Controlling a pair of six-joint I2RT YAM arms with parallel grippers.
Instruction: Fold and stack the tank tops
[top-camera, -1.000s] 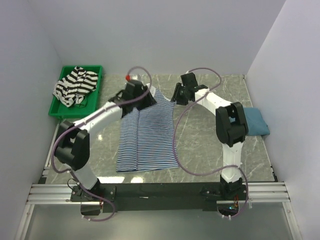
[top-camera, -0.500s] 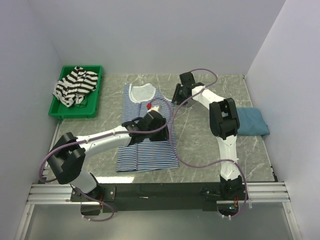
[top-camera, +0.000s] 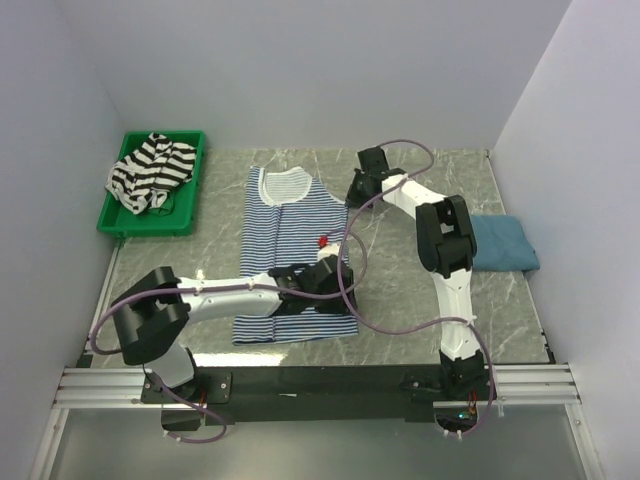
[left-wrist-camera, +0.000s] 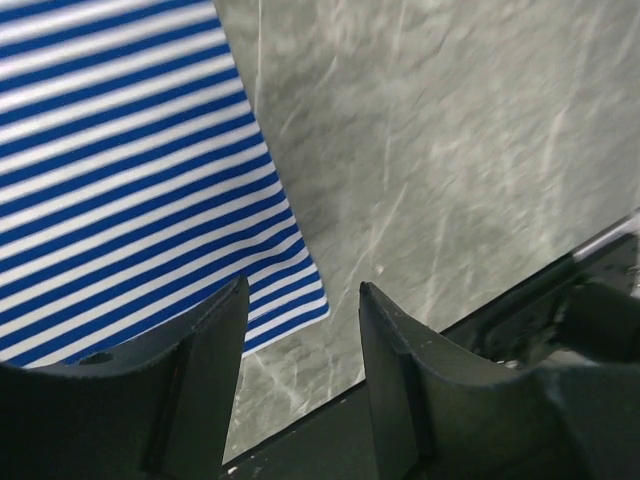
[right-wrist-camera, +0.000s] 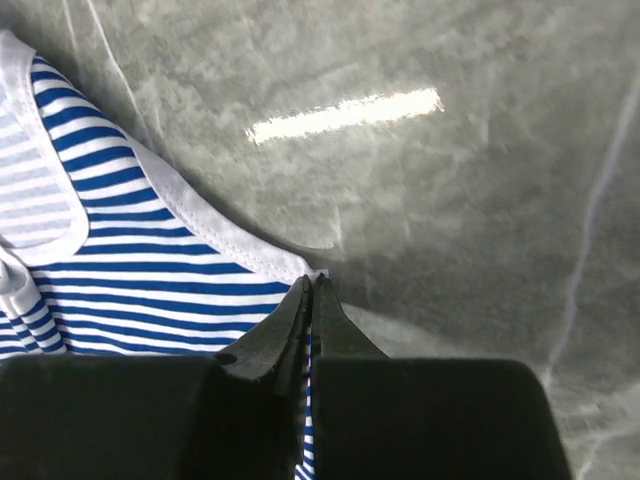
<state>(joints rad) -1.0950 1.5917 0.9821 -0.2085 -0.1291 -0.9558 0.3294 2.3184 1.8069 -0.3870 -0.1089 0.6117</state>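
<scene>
The thin blue-and-white striped tank top (top-camera: 285, 240) lies spread flat in the middle of the table. My left gripper (top-camera: 325, 290) hovers open over its near right hem. In the left wrist view the hem corner of the striped top (left-wrist-camera: 130, 180) sits just ahead of the left gripper (left-wrist-camera: 302, 290). My right gripper (top-camera: 354, 196) is at the top's far right armhole corner. In the right wrist view the right gripper (right-wrist-camera: 312, 285) is shut on the edge of the striped top (right-wrist-camera: 150, 270). A teal tank top (top-camera: 505, 245) lies folded at the right. The black-and-white striped top (top-camera: 150, 172) is bunched in a bin.
A green bin (top-camera: 190, 190) stands at the far left corner of the marble table (top-camera: 400, 290). The black front rail (left-wrist-camera: 330, 430) runs just beyond the striped top's hem. Grey walls enclose the table on three sides.
My left arm has swept from the neckline down the striped top to its near right hem. My right gripper, open before, has shut on the top's armhole corner.
</scene>
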